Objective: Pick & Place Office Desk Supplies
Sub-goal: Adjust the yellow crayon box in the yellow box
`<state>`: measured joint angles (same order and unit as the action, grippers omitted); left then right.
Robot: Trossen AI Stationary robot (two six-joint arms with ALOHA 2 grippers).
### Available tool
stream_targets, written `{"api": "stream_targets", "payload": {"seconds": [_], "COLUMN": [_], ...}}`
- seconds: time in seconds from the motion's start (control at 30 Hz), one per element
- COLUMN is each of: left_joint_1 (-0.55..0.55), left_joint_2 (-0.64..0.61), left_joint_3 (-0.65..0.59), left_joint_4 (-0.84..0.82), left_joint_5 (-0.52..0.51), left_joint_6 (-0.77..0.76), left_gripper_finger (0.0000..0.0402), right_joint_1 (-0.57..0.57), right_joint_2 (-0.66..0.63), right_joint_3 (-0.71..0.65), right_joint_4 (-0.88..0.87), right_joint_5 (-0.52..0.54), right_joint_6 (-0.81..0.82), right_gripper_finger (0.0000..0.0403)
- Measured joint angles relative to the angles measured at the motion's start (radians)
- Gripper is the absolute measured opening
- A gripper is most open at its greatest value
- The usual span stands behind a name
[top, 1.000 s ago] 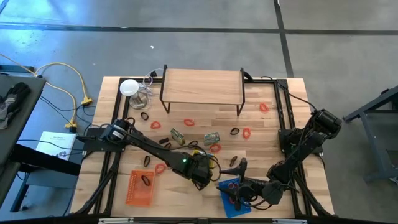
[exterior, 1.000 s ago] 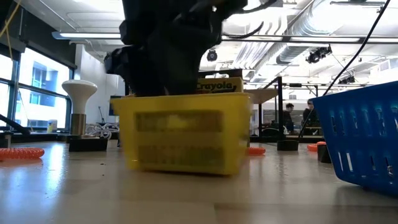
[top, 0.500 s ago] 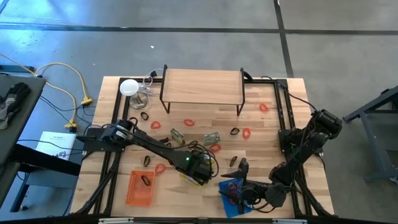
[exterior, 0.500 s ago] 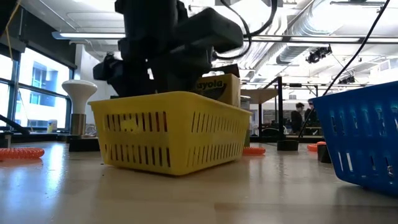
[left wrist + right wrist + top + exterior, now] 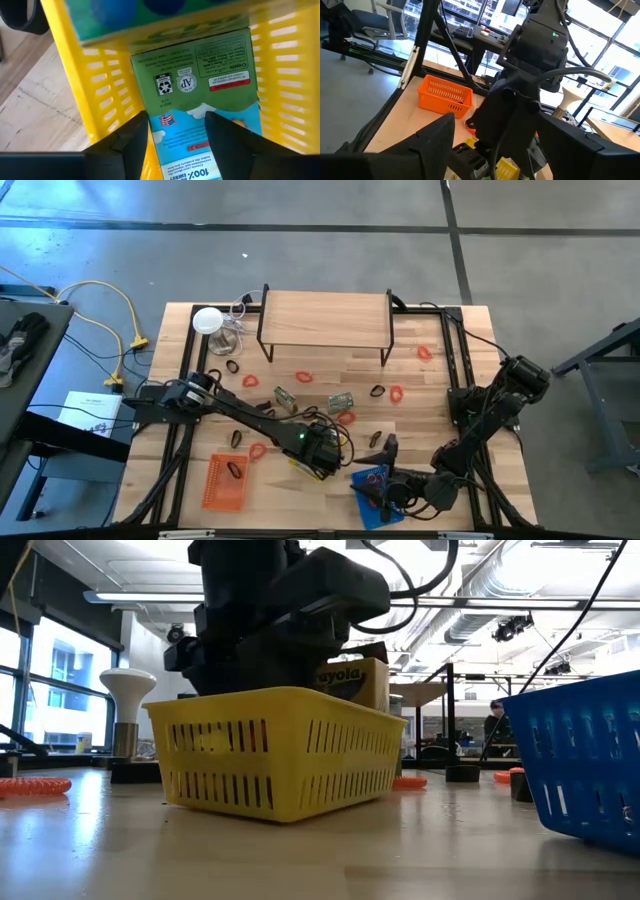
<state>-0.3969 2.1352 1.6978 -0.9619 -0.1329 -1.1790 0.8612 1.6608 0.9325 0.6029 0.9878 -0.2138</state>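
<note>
A yellow basket (image 5: 270, 760) stands on the table near its front middle, also in the high view (image 5: 303, 466). A green-and-blue Crayola box (image 5: 200, 85) leans inside it and sticks up above the rim (image 5: 352, 675). My left gripper (image 5: 176, 135) hangs over the basket with its fingers apart in front of the box's broad face. My right gripper (image 5: 495, 145) is open and empty above a blue basket (image 5: 372, 488). Red rubber bands (image 5: 304, 376), black clips (image 5: 377, 391) and green-and-silver packets (image 5: 341, 401) lie on the table. My left gripper comes down into the yellow basket from above, its two fingers (image 5: 131, 140) lying over the box's printed face (image 5: 185, 150). I cannot tell whether they touch the box.
An orange basket (image 5: 225, 480) stands at the front left. A wooden shelf riser (image 5: 325, 320) stands at the far middle, with a white round disc (image 5: 207, 320) and clear wiring beside it. The blue basket's wall (image 5: 580, 760) fills the right of the low view.
The yellow basket has turned about on the table under my left gripper: in the low view it now shows a corner and two walls where it first showed one flat, blurred wall. Over the last half second it has stayed still.
</note>
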Motion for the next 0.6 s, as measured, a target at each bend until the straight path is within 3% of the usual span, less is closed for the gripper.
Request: {"api": "stream_targets", "payload": {"seconds": [0.3,0.6], "left_joint_1": [0.0,0.0], "left_joint_2": [0.002,-0.021], "left_joint_3": [-0.001,-0.004], "left_joint_4": [-0.002,-0.004], "left_joint_5": [0.028,0.026], "left_joint_6": [0.03,0.057], "left_gripper_finger": [0.0017,0.0001], "right_joint_1": [0.001,0.001], "right_joint_2": [0.0,0.0], "right_joint_3": [0.0,0.0], "right_joint_4": [0.0,0.0], "right_joint_5": [0.002,0.005], "right_joint_6": [0.0,0.0], "right_gripper_finger": [0.0268,0.0268]}}
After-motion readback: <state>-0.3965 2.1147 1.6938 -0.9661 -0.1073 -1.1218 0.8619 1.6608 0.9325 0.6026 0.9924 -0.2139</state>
